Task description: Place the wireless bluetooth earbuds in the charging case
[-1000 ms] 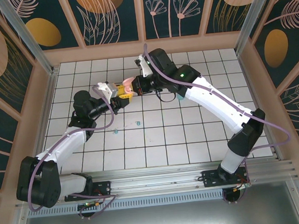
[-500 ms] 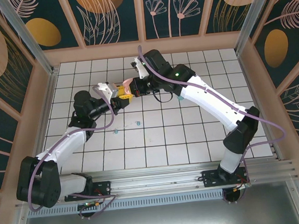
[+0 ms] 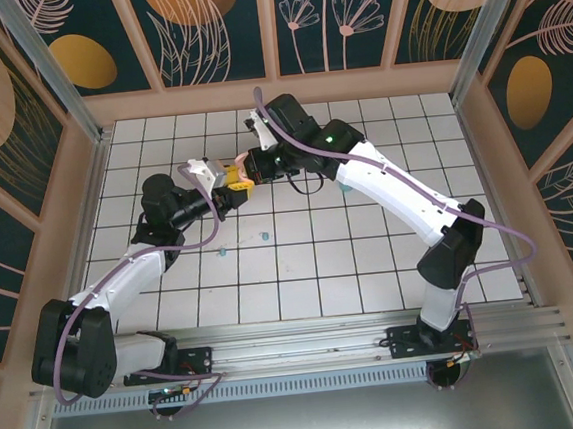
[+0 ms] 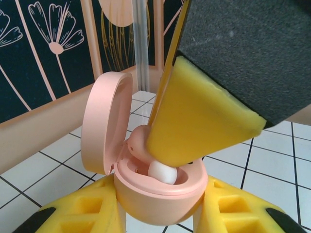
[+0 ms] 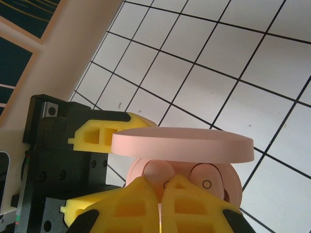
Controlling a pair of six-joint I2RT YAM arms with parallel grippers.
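Fingers of the left gripper (image 3: 232, 186) clamp the base of the pink charging case (image 4: 160, 194), held off the tiles with its lid open. The right gripper (image 5: 163, 191), closed, covers much of the pink earbud (image 4: 138, 141) sitting in the case; whether it pinches the earbud is hidden. One teal earbud (image 3: 222, 250) and a second teal earbud (image 3: 265, 236) are mere specks on the tiles.

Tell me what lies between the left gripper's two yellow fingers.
The pink charging case, lid open, clamped between the left gripper's fingers, as the left wrist view shows. The right gripper is at a pink earbud in its well.
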